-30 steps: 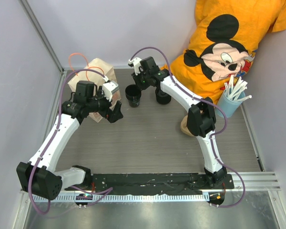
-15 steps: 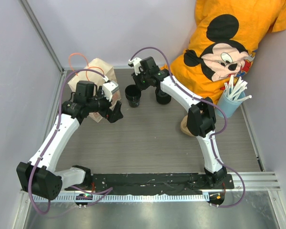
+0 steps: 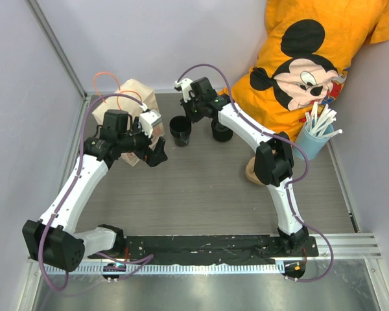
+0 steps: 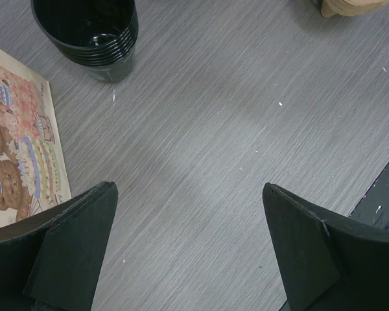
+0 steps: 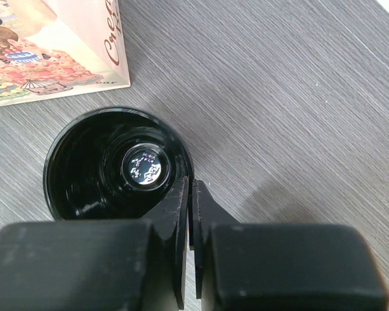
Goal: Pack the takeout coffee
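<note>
Coffee cup (image 3: 179,128) and right gripper (image 5: 189,184) hardly shifted vs prior frames | right gripper clamped on coffee cup rim, fingers nearly together | coffee cup upright, lidless, on worktop (image 3: 201,188), near paper bag (image 3: 126,97), not touching | left gripper (image 4: 188,189) spread wide, hovering above worktop beside paper bag

the only lettering we can find stands on the paper bag (image 5: 58,45). in the right wrist view a slanted, reddish-brown script word (image 5: 110,29) runs along the bag's edge. it seems to begin "che", and the frame cuts off the rest, so we cannot tell the whole word. the small marks among the bag's teddy-bear drawings are too tiny for us to read. the orange shirt (image 3: 311,58) bears a mickey mouse figure.
</note>
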### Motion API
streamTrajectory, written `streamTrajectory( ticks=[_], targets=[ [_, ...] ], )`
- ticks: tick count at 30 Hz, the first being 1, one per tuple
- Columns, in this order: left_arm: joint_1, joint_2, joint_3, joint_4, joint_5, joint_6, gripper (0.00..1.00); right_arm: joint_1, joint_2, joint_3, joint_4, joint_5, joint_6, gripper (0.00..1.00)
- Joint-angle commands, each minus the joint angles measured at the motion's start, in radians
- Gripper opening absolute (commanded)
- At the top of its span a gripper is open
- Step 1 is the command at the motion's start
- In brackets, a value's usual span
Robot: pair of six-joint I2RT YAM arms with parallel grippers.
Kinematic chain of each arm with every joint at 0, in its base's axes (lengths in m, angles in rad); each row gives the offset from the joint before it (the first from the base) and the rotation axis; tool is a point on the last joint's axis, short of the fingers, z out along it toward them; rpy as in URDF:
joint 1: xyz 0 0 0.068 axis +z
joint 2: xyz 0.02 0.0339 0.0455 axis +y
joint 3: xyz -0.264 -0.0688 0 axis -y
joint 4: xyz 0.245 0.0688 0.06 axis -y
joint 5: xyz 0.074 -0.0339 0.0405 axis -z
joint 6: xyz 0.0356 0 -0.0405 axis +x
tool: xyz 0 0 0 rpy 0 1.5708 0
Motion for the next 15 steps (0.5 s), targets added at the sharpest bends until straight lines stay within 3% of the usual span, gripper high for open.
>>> streamTrajectory(
  ticks=[1, 3, 15],
  targets=[
    [0.005, -0.001, 0.002, 0.035, 0.019, -0.01, 1.0, 0.005, -0.012, 0.004, 0.03, 0.005, -0.004, 0.06],
    [0.005, -0.004, 0.002, 0.037, 0.019, -0.01, 1.0, 0.005, -0.015, 0.006, 0.029, 0.002, -0.001, 0.01],
    [0.006, -0.004, -0.001, 0.035, 0.02, -0.01, 1.0, 0.005, -0.061, 0.03, 0.026, -0.018, 0.026, 0.01]
  ],
)
